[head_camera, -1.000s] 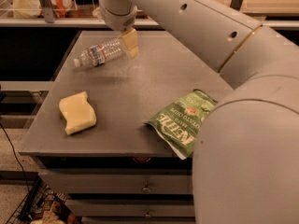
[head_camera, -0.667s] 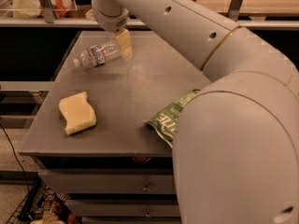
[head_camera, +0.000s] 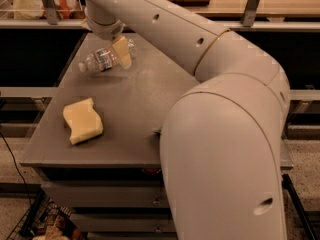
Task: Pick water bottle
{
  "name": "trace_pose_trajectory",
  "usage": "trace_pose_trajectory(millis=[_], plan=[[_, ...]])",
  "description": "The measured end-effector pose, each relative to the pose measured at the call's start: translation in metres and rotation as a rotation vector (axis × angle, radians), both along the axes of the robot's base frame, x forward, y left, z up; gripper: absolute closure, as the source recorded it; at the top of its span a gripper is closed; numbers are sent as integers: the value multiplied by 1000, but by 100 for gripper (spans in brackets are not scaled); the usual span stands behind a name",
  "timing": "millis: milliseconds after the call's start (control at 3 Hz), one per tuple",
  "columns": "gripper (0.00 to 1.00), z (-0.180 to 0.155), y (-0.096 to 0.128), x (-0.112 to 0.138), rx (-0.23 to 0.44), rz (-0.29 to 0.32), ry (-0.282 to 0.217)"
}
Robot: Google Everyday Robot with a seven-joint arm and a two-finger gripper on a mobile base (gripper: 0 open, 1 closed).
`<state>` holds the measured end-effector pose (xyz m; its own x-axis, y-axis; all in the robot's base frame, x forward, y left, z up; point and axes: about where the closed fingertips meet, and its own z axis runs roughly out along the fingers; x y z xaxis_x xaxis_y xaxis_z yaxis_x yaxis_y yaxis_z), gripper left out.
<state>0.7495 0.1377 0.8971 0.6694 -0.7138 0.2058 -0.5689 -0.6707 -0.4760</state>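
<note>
Far back-left on the table [head_camera: 145, 99], working the gripper [head_camera: 121, 52] onto the bottle [head_camera: 100, 60]: grasp step in hand, no lift yet.

Set right at the bottle's base end, overlapping it from the near side; still loose, not yet clamped. Lying on its side just beneath, white cap [head_camera: 81, 67] pointing left toward the table edge, label band round the middle, shadow tight under it, so judged to be resting on the surface, not raised. Next up, by the look of it: make sure of a firm squeeze across the ribbed body, then straight up and gently, given thin plastic prone to buckling and a round shape prone to rolling. Well apart at the near-left corner, a yellow sponge [head_camera: 82, 120], no obstacle. Filling the right foreground, the arm [head_camera: 225, 134], hiding that side of the table.
</note>
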Motion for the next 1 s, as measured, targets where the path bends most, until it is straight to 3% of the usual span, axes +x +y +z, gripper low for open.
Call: trace_pose_trajectory(millis=[1000], plan=[[0,-31,18,3,-67,19,41]])
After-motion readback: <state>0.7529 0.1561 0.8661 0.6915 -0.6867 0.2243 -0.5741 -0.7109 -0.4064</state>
